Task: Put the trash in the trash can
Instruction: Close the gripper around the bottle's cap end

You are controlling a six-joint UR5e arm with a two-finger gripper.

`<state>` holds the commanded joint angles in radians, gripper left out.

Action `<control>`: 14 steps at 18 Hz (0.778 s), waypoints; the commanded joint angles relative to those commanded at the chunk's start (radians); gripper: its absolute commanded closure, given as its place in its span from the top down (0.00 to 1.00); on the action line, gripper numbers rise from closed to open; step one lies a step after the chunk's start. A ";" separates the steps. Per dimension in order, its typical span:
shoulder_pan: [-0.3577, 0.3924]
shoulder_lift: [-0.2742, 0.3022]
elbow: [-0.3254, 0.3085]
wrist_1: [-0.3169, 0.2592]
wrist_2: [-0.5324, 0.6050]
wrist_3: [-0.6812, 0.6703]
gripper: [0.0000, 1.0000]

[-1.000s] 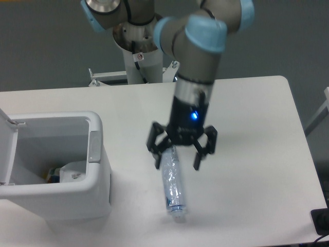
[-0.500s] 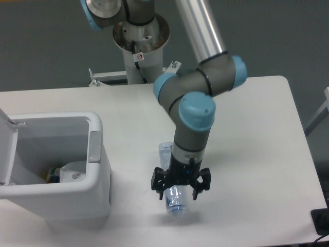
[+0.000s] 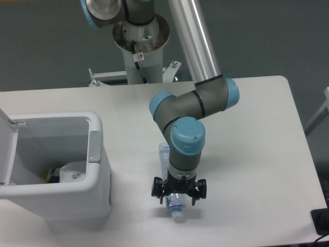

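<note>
Grey wall (image 3: 41, 46) backs the white bench (image 3: 257, 134); the gripper (image 3: 178, 194) straddles the bottle (image 3: 175, 203), fingers spread, beside the trash can (image 3: 95, 180).

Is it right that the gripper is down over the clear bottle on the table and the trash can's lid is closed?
Not quite. The gripper is down over the clear bottle on the table, but the trash can has its lid open, with its inside showing; the fixed camera view shows it.
</note>
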<state>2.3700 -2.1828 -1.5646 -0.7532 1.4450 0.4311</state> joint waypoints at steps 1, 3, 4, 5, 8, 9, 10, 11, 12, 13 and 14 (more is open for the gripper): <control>-0.002 -0.006 -0.002 0.000 0.002 0.000 0.99; -0.008 -0.015 -0.003 0.002 0.006 0.000 1.00; -0.008 -0.015 -0.003 0.002 0.005 0.000 0.99; -0.009 -0.015 -0.005 0.000 0.005 0.000 0.99; -0.009 -0.017 -0.018 -0.002 0.006 0.000 0.99; -0.009 -0.017 -0.017 -0.002 0.006 0.000 0.98; -0.009 -0.018 -0.018 -0.002 0.009 0.000 0.98; -0.009 -0.024 -0.018 -0.002 0.026 0.000 0.97; -0.011 -0.028 -0.018 -0.002 0.038 0.000 0.96; -0.011 -0.028 -0.018 -0.002 0.043 0.000 0.93; -0.015 -0.026 -0.018 -0.003 0.043 0.000 0.83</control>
<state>2.3547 -2.2089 -1.5831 -0.7562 1.4880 0.4310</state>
